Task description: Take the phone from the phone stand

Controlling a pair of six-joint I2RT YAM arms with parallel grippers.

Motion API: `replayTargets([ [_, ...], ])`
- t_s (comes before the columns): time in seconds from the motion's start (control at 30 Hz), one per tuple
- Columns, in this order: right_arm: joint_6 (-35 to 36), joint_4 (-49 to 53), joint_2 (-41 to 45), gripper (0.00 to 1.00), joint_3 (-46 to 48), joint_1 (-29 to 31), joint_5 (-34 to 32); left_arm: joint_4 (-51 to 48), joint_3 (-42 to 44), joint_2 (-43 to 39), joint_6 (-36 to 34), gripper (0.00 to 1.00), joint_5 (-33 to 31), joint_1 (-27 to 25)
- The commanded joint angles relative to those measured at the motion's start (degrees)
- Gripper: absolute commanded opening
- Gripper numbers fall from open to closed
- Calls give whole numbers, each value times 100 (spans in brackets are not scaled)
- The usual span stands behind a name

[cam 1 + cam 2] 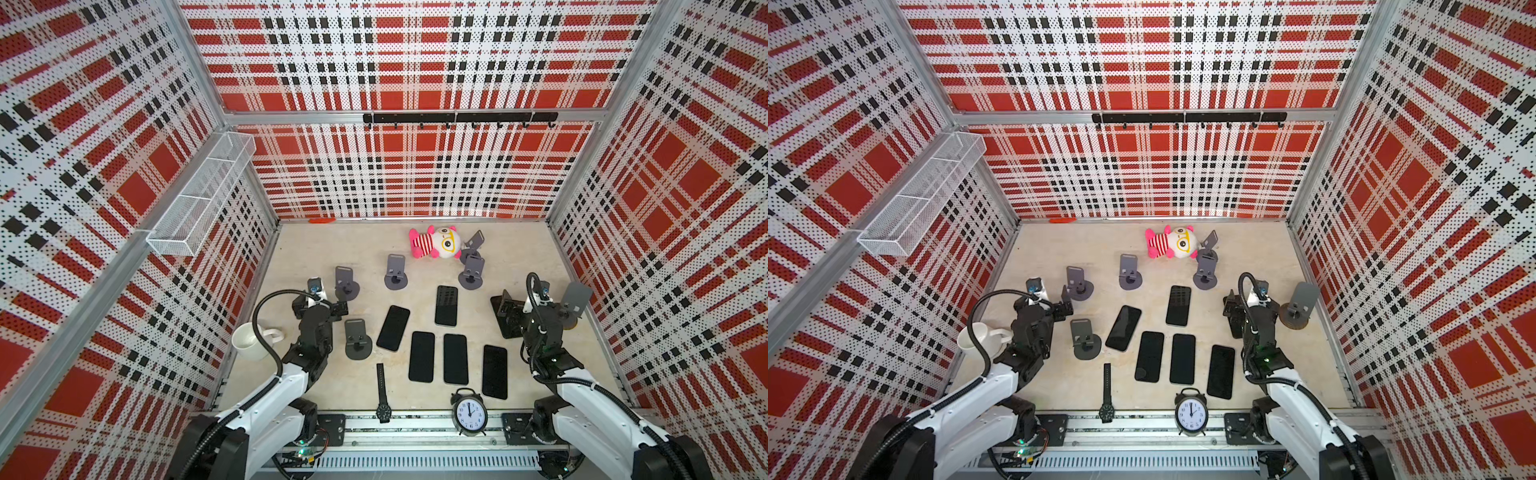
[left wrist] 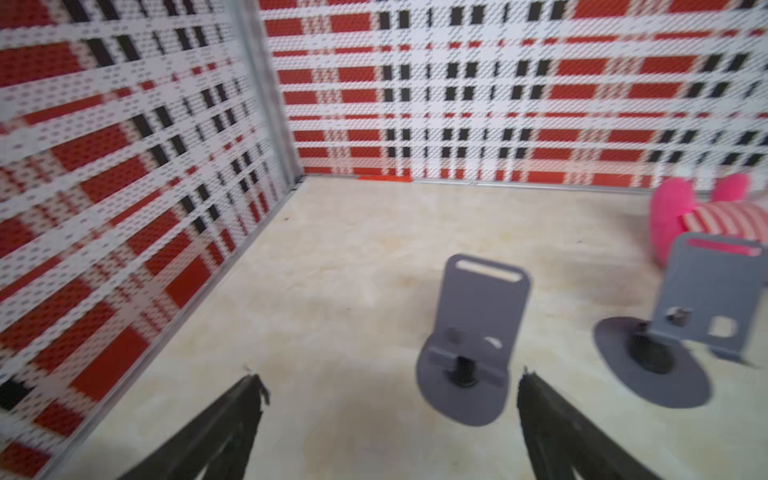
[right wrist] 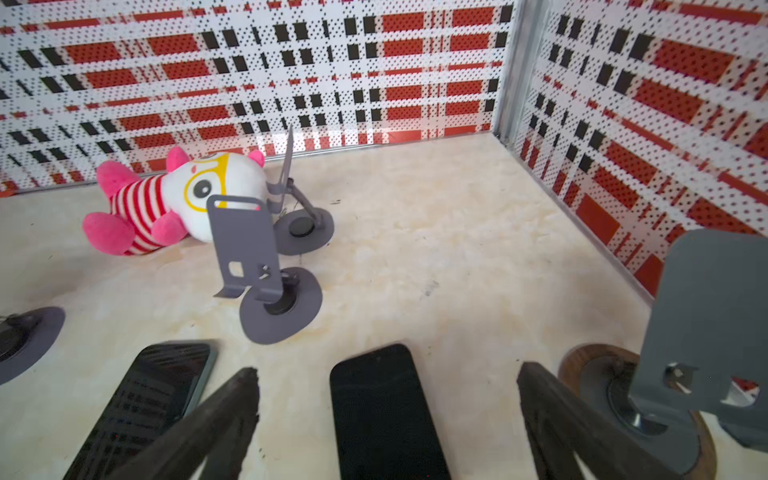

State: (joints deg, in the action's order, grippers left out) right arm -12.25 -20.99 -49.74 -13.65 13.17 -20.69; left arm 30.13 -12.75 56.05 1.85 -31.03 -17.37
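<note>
Standing at the near edge of the bench (image 1: 349,382), the alarm clock (image 1: 469,411) serves as the marker for everything else. Just left of the clock lies a wristwatch (image 1: 382,392). Directly beyond the clock three phones lie flat side by side: the left phone (image 1: 421,356), the middle phone (image 1: 456,358) and the right phone (image 1: 495,371). Farther beyond the clock, the tilted phone (image 1: 393,328) and the farthest phone (image 1: 446,305) also lie flat on the bench, none of the five resting on a stand. Well left of the clock stand a white mug (image 1: 251,340) and the nearest stand (image 1: 355,332), which is bare. The left claw (image 2: 390,382), beyond the mug, is spread wide and grasps nothing, with a bare grey stand (image 2: 469,340) just ahead of it. The right claw (image 3: 386,372), beyond and right of the clock, is likewise released and empty, beside a wood-based stand (image 1: 575,297). Farthest from the clock lies the plush toy (image 1: 434,243).
</note>
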Motion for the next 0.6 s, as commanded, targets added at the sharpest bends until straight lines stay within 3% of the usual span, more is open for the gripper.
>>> replayTargets([
  [0.0,465,-866,-169,100,4,-72,-42,1317,83,348,-291,98,-118,191],
  [0.23,784,-2682,-803,100,829,-534,634,2145,299,1114,216,98,1029,1125],
  [0.33,724,-2948,-1271,100,719,-783,1041,2342,238,1296,146,98,1107,1236],
  [0.47,727,-3441,-1966,100,464,-852,1075,2676,79,1692,397,98,1480,1611],
  [0.57,814,-4627,-2585,100,535,-945,1191,3857,234,2123,576,98,1993,1991],
])
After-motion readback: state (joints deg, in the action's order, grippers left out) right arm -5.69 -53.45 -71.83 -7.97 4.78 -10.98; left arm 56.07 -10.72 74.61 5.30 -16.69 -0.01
